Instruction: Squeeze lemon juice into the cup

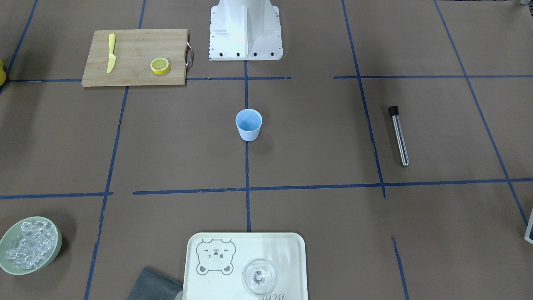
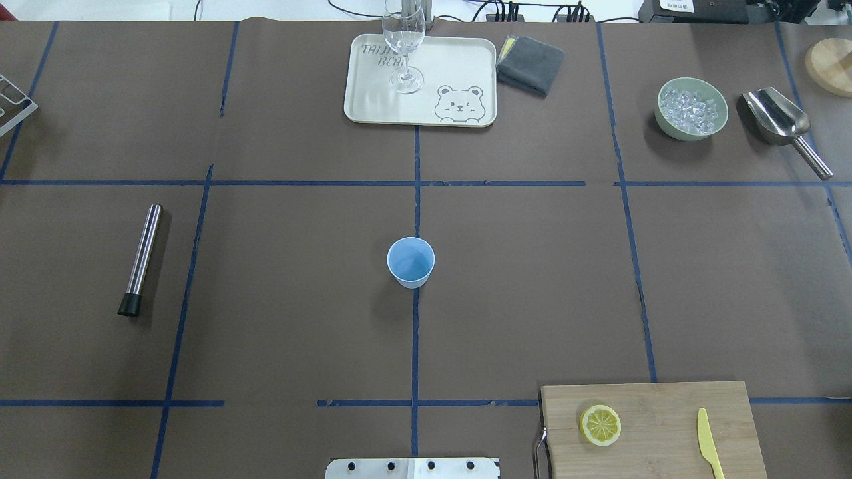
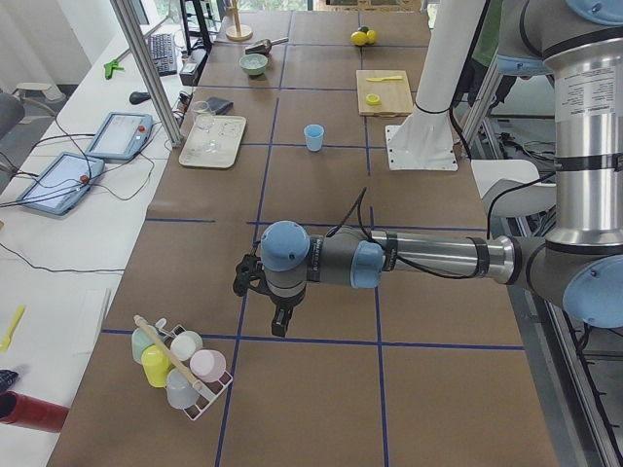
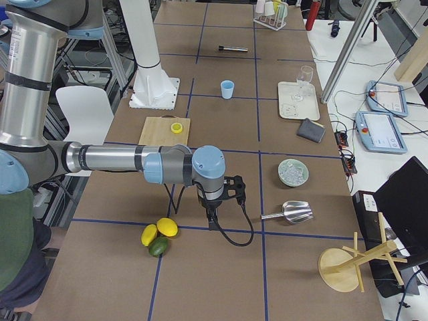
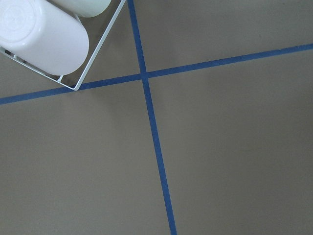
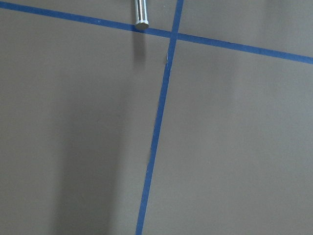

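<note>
Cup [image 2: 411,261]: smooth light blue plastic, tapered, standing upright at the centre of the desk [image 2: 293,299], which brown paper gridded with blue tape is covering; lemon [image 2: 600,425]: thin round yellow slice, pale segmented face up, lying flat on the board [image 2: 665,409], a bamboo slab with a metal handle, well apart from the cup; knife [image 2: 709,452]: yellow, lying on the same board, apart from the slice.

Left claw [image 3: 279,321]: showing only in the left side view, hanging near a wire rack [image 3: 180,370] of upturned cups; it is open. Right claw [image 4: 212,219]: showing only in the right side view, hanging near whole citrus [image 4: 160,235]; likewise open.

Both wrist views are showing mostly paper and tape.
</note>
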You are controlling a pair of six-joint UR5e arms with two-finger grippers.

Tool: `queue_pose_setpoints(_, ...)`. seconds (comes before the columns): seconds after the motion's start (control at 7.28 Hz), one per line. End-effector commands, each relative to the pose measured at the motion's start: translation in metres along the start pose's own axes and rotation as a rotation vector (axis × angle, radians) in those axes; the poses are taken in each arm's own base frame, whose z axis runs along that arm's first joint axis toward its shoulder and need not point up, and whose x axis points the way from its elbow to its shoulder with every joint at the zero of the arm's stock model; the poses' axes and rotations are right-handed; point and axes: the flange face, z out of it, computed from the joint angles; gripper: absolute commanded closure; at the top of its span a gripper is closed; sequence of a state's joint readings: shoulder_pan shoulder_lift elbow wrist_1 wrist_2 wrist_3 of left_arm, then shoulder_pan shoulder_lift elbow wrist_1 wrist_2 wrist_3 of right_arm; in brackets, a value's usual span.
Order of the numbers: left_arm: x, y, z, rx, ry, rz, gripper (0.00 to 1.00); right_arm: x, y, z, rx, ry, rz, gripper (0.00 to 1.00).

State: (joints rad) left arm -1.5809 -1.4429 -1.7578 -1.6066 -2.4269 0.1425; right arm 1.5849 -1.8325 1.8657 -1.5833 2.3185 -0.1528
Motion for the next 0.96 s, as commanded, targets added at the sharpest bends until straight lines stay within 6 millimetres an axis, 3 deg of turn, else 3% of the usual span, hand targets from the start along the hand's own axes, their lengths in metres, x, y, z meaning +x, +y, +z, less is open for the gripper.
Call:
queue_pose_setpoints(0.0, 0.001, -0.001, -0.002, 0.009, -0.006, 0.018, 0.00, 0.005, 0.002, 0.004, -0.004, 0.000, 0.007, 0.00)
queue_pose_setpoints(0.55, 0.001, -0.002, -0.001, 0.009, -0.006, 0.019, 0.00, 0.000, -0.007, -0.001, 0.013, -0.002, -0.010, 0.00)
queue_pose_setpoints(0.82, 0.003, -0.004, -0.003, 0.013, -0.007, 0.023, 0.00, -0.014, -0.032, -0.018, 0.122, 0.011, -0.112, 0.00)
